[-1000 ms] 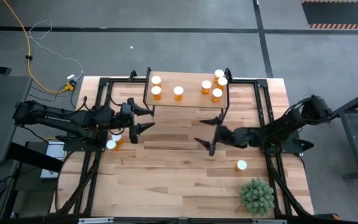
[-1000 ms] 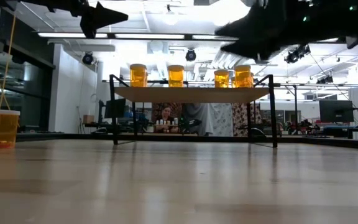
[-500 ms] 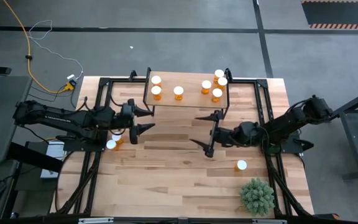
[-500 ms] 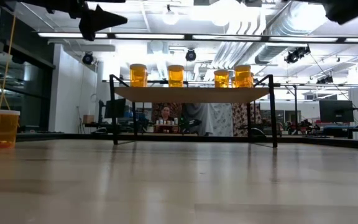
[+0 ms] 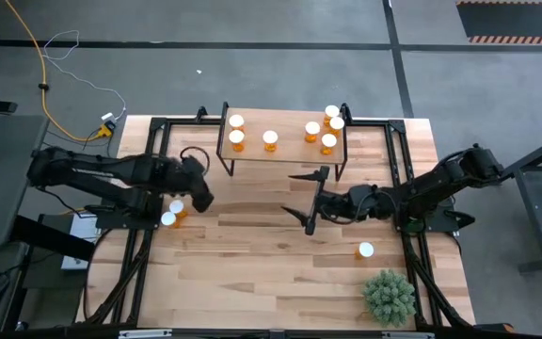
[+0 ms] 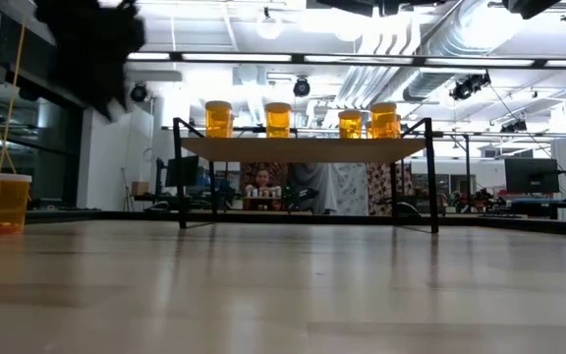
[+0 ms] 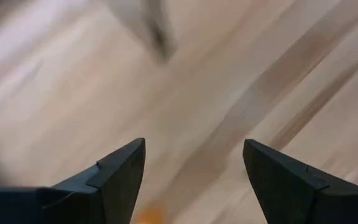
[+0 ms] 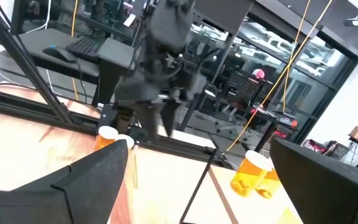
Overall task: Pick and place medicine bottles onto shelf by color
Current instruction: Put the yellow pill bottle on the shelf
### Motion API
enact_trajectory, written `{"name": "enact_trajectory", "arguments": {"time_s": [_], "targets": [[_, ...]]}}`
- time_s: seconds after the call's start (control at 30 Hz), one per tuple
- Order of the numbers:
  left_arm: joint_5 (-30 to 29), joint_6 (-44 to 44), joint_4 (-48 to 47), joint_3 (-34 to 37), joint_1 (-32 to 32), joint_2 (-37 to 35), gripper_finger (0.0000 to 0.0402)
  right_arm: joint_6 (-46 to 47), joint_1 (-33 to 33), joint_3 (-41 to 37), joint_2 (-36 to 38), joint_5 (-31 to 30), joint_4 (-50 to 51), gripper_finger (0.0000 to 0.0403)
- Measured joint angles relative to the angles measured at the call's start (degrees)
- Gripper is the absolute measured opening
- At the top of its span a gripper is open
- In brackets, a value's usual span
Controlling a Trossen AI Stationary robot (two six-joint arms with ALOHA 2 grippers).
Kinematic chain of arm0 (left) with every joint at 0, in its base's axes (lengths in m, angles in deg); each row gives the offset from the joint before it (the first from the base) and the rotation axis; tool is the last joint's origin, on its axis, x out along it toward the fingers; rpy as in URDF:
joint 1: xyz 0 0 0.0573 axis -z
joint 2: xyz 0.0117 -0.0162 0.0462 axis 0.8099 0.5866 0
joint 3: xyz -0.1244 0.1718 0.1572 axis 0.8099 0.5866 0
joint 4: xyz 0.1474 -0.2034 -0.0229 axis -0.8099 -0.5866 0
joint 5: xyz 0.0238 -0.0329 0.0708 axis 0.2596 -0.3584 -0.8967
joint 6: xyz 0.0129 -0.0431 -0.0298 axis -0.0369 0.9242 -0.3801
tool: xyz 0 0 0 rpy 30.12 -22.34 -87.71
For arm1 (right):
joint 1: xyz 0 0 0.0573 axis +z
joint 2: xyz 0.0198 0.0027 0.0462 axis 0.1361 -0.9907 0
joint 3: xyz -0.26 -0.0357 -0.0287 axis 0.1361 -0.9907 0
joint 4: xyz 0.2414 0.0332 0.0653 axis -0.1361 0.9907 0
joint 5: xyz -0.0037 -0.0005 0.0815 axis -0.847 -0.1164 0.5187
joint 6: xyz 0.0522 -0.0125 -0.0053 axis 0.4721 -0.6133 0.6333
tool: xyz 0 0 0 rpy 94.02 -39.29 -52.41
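Note:
Several orange medicine bottles with white caps (image 5: pixel 269 140) stand on the light-wood shelf (image 5: pixel 285 155) at the table's far side; they also show in the low view (image 6: pixel 278 120). Two more bottles (image 5: pixel 172 213) stand at the table's left edge and one (image 5: pixel 365 250) at the right. My left gripper (image 5: pixel 199 196) hangs open and empty over the table, just right of the two left bottles; its fingers (image 7: pixel 123 174) point down at the wood. My right gripper (image 5: pixel 305 196) is wide open and empty in front of the shelf, pointing toward the table's left.
A green spiky plant (image 5: pixel 389 297) stands at the near right corner. Black frame rails (image 5: pixel 139 245) run along both sides of the table. The right wrist view shows my left arm (image 8: pixel 166 56) ahead, with the left bottles (image 8: pixel 107 135) below it. Bare wood lies in the middle.
My left gripper has tipped from pointing toward the table's right to pointing down, beside the two left bottles. My right gripper has drifted toward the table's left and risen out of the low view, staying wide open.

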Motion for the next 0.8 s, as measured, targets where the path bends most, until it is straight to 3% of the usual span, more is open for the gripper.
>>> {"name": "enact_trajectory", "arguments": {"time_s": [0.17,0.37,0.8], "targets": [[9.56,4.3,-16.69,-1.2,-0.08,5.01,0.0262,0.58,0.0,0.0,0.0,-0.24,0.45,0.0385],[17.78,1.92,-16.94,2.52,-0.08,7.39,0.0262,1.06,0.0,0.0,0.0,-0.22,0.86,0.0385],[14.29,-2.91,-16.03,4.36,-0.07,7.66,0.0262,1.02,-0.02,0.0,0.0,-0.21,1.93,0.0385]]}}
